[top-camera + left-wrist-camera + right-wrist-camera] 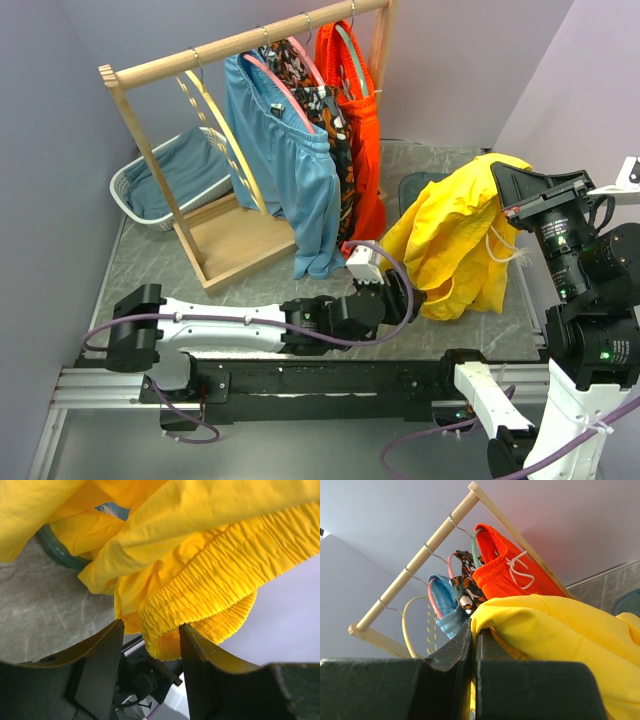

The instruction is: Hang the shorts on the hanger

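The yellow shorts (pixel 455 240) hang bunched in the air at the right, held by my right gripper (pixel 503 182), which is shut on a top fold of the fabric (pixel 540 625). In the right wrist view its jaws pinch the yellow cloth at the tips (pixel 474 626). My left gripper (pixel 405 292) is low beside the shorts' left edge. Its jaws stand open, and the gathered elastic waistband (pixel 210 595) droops between them (pixel 151 630), touching the right finger (pixel 197 650). The pale wood hanger (pixel 222 130) hangs bare at the left end of the rack, seen also in the right wrist view (pixel 406 625).
A wooden clothes rack (pixel 250 40) stands at the back with light blue shorts (pixel 290 160), a patterned garment (pixel 335 130) and orange shorts (pixel 360 110) on hangers. A white basket (pixel 130 195) holds blue cloth. A dark round object (pixel 415 185) lies behind the yellow shorts.
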{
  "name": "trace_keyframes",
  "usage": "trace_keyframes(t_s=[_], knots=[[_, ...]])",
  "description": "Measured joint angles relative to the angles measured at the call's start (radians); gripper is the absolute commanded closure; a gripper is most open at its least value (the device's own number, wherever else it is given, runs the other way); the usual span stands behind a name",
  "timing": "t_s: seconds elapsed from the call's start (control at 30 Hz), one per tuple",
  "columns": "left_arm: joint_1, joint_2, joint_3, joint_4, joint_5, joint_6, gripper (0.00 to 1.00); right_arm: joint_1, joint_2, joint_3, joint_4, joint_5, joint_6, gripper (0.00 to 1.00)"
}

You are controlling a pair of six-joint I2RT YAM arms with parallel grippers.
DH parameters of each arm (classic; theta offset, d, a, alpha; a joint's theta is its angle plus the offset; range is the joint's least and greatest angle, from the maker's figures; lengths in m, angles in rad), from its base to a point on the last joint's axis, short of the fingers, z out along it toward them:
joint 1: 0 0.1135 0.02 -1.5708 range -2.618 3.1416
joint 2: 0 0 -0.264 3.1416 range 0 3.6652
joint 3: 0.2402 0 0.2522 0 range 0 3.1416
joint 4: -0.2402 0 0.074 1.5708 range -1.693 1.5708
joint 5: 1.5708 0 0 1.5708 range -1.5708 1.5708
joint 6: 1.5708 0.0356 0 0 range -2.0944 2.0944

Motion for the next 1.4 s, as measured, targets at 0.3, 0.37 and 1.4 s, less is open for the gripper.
trace_keyframes(t_s=[0.3,0.37,1.4], knots=[[0.022,0.064,0.049,-0.007,0.058,-0.008,0.99,0.0,0.0,-0.005,-0.004,0.0,-0.003,1.0],[0.022,0.057,0.04,-0.016,0.046,-0.007,0.99,0.0,0.002,-0.006,-0.007,0.003,-0.005,1.0],[0.088,-0.533,0.021,-0.975,-0.145,-0.011,0.99,0.096,-0.319,-0.988,0.128,-0.057,-0.142,0.2]])
